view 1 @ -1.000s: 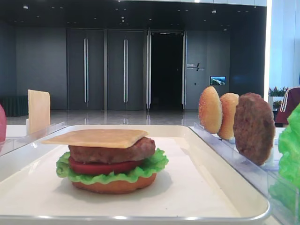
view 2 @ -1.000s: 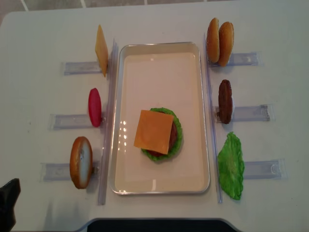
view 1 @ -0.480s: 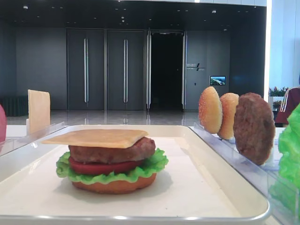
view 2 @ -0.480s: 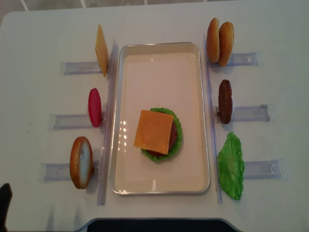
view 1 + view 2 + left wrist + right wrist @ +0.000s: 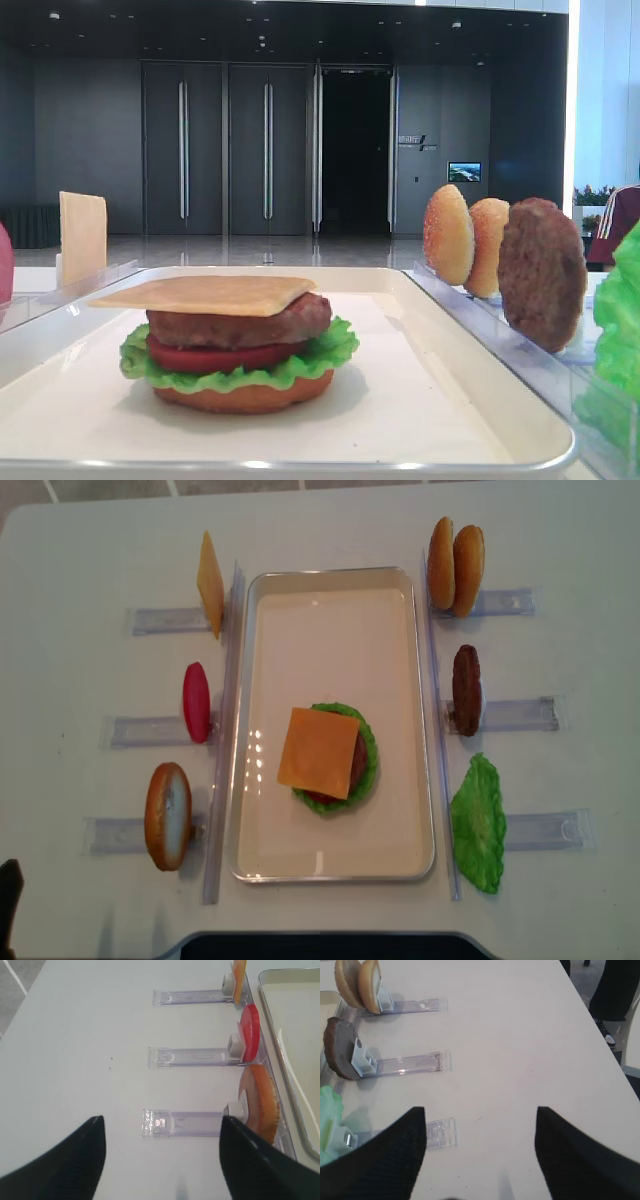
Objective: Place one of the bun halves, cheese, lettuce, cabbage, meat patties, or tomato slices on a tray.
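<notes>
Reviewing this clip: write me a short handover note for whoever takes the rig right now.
Left gripper: open, empty, over the bare table beside the left racks.
Right gripper: open, empty, beside the right racks.
Tray: stack of bottom bun, lettuce, tomato, patty, with the cheese on top.
Racks hold: spare cheese, tomato slice, bun half left; two bun halves, patty, lettuce right.
Left: probably a top bun.

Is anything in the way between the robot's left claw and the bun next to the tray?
Nothing visible. The open left gripper points across a clear rack, to the left of the bun, which stands on edge beside the tray.
</notes>
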`<state>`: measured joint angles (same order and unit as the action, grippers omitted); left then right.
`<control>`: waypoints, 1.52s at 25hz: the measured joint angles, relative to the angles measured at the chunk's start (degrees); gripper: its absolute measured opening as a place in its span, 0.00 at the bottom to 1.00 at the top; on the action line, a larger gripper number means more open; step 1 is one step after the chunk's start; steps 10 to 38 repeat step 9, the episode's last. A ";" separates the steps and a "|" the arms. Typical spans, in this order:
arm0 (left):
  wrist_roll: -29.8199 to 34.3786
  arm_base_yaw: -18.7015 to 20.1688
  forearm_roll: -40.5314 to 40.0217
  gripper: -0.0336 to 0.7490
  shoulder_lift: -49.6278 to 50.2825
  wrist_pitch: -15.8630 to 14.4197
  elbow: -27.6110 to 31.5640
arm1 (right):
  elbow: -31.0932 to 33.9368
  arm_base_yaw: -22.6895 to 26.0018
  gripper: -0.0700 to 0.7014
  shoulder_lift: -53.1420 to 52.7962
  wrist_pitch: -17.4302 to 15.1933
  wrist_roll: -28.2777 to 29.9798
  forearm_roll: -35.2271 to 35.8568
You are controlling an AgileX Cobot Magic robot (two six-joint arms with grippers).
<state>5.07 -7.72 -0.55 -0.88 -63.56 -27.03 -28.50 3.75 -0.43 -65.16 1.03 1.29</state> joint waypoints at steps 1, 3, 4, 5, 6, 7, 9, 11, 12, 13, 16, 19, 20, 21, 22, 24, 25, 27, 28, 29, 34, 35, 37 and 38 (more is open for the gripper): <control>0.00 0.00 0.00 0.73 0.00 0.00 0.00 | 0.00 0.00 0.71 0.00 0.00 0.00 0.00; 0.00 0.00 0.00 0.73 0.00 0.00 0.00 | 0.00 0.00 0.71 0.00 0.00 0.00 0.00; 0.00 0.00 0.00 0.73 0.00 0.00 0.00 | 0.00 0.00 0.71 0.00 0.00 0.00 0.00; 0.00 0.00 0.00 0.73 0.00 0.00 0.00 | 0.00 0.00 0.71 0.00 0.00 0.00 0.00; 0.00 0.00 0.00 0.73 0.00 0.00 0.00 | 0.00 0.00 0.71 0.00 0.00 0.00 0.00; 0.00 0.00 0.00 0.73 0.00 0.00 0.00 | 0.00 0.00 0.71 0.00 0.00 0.00 0.00; 0.00 0.00 0.00 0.73 0.00 0.00 0.00 | 0.00 0.00 0.71 0.00 0.00 0.00 0.00; 0.00 0.00 0.00 0.73 0.00 0.00 0.00 | 0.00 0.00 0.71 0.00 0.00 0.00 0.00; 0.00 0.00 0.00 0.73 0.00 0.00 0.00 | 0.00 0.00 0.71 0.00 0.00 0.00 0.00; 0.00 0.00 0.00 0.73 0.00 0.00 0.00 | 0.00 0.00 0.71 0.00 0.00 0.00 0.00; 0.00 0.00 0.00 0.73 0.00 0.00 0.00 | 0.00 0.00 0.71 0.00 0.00 0.00 0.00; 0.00 0.00 0.00 0.73 0.00 0.00 0.00 | 0.00 0.00 0.71 0.00 0.00 0.00 0.00; 0.00 0.00 0.00 0.73 0.00 0.00 0.00 | 0.00 0.00 0.71 0.00 0.00 0.00 0.00; 0.00 0.00 0.00 0.73 0.00 0.00 0.00 | 0.00 0.00 0.71 0.00 0.00 0.00 0.00; 0.00 0.00 0.00 0.73 0.00 0.00 0.00 | 0.00 0.00 0.71 0.00 0.00 0.00 0.00; 0.00 0.00 0.00 0.73 0.00 0.00 0.00 | 0.00 0.00 0.71 0.00 0.00 0.00 0.00; 0.00 0.00 0.00 0.73 0.00 0.00 0.00 | 0.00 0.00 0.71 0.00 0.00 0.00 0.00; 0.00 0.00 0.00 0.73 0.00 0.00 0.00 | 0.00 0.00 0.71 0.00 0.00 0.00 0.00; 0.00 0.00 0.00 0.73 0.00 0.00 0.00 | 0.00 0.00 0.71 0.00 0.00 0.00 0.00; 0.00 0.00 0.00 0.73 0.00 0.00 0.00 | 0.00 0.00 0.71 0.00 0.00 0.00 0.00; 0.00 0.00 0.00 0.73 0.00 0.00 0.00 | 0.00 0.00 0.71 0.00 0.00 0.00 0.00; 0.00 0.00 0.00 0.73 0.00 0.00 0.00 | 0.00 0.00 0.71 0.00 0.00 0.00 0.00; 0.00 0.00 0.00 0.73 0.00 0.00 0.00 | 0.00 0.00 0.71 0.00 0.00 0.00 0.00; 0.00 0.00 0.00 0.73 0.00 0.00 0.00 | 0.00 0.00 0.71 0.00 0.00 0.00 0.00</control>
